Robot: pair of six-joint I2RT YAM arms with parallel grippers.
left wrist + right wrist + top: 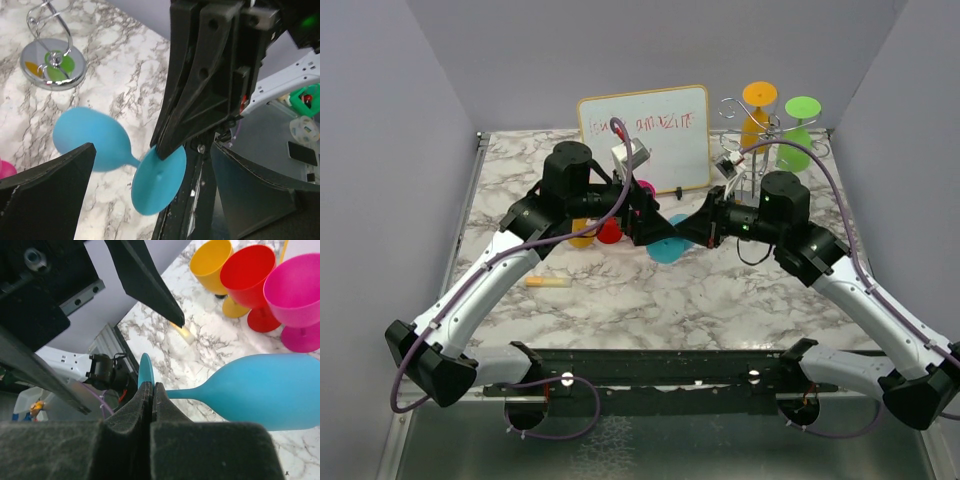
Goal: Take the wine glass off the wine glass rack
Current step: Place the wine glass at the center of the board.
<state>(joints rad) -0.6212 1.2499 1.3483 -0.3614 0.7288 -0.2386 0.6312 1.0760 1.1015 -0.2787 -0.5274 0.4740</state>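
Observation:
A blue wine glass [270, 395] lies on its side in the air over the marble table, away from the wine glass rack [752, 125]. My right gripper [151, 387] is shut on the rim of the glass's round foot [160, 182]. My left gripper [152, 165] is open, with its fingers [45, 200] on either side of the foot and stem and not touching them. In the top view both grippers meet at mid-table around the blue glass [670, 250]. The rack's shiny round base [52, 65] stands at the back right.
An orange glass [758, 105] and a green glass [798, 130] hang upside down on the rack. Yellow [210, 262], red [247, 272] and pink [295, 290] glasses stand upright on the table. A whiteboard [645, 135] leans at the back. A small yellow object [548, 282] lies front left.

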